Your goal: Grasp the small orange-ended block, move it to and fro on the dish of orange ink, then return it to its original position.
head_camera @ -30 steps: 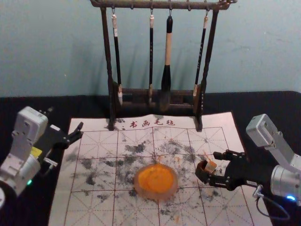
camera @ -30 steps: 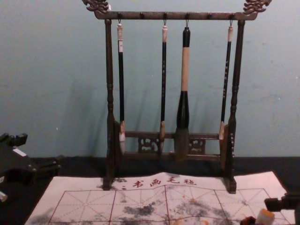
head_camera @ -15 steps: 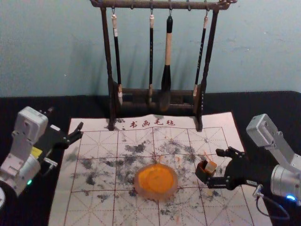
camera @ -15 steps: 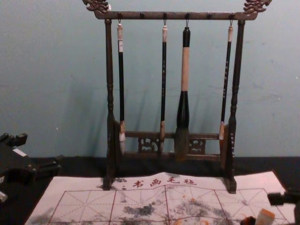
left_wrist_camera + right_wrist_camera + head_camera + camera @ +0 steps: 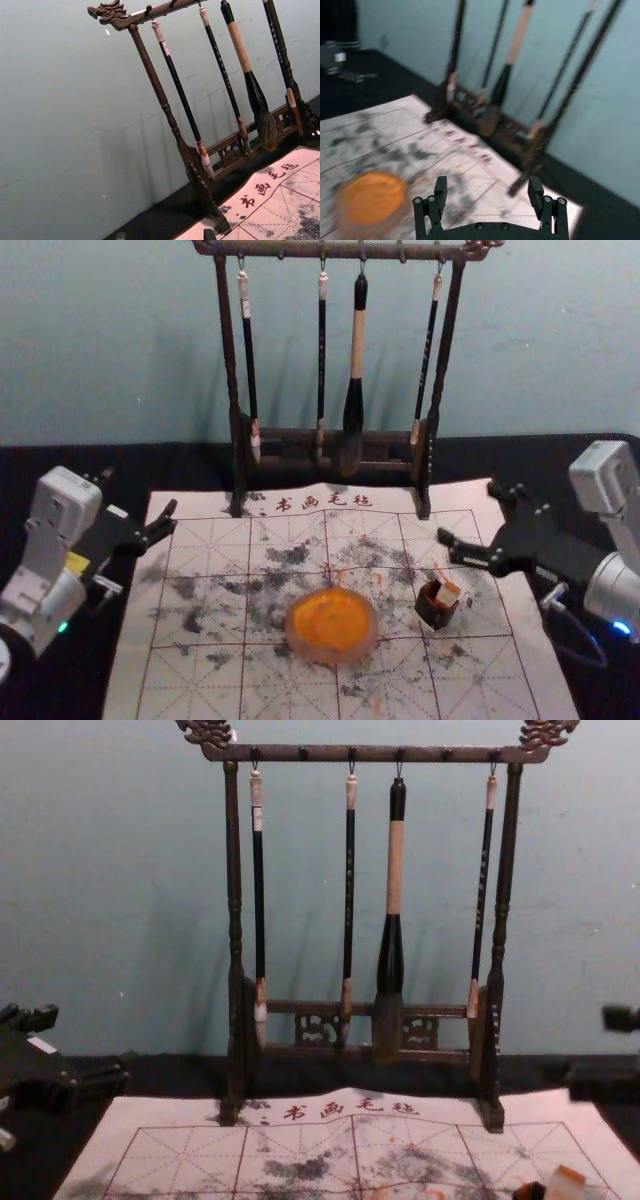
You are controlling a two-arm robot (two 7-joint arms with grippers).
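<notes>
The small block [image 5: 447,594], pale with an orange end, leans in a little dark holder [image 5: 434,612] on the mat's right part; in the chest view the block [image 5: 566,1182] shows at the bottom right. To the holder's left lies the round dish of orange ink [image 5: 333,624], also seen as a dish [image 5: 372,201] in the right wrist view. My right gripper [image 5: 468,512] is open above and behind the block, apart from it; its own view shows the gripper [image 5: 488,185] with nothing between the fingers. My left gripper [image 5: 140,492] stays parked open at the left, its tips [image 5: 165,235] low in its wrist view.
A dark wooden rack [image 5: 428,465] with several hanging brushes stands at the mat's back edge, before the wall. The ink-stained gridded mat [image 5: 200,680] lies under dish and holder, on a black table covering [image 5: 590,465].
My right gripper has let go of the block and moved back, up and to the right, its fingers now wider apart. Block, holder, dish and left arm look unmoved.
</notes>
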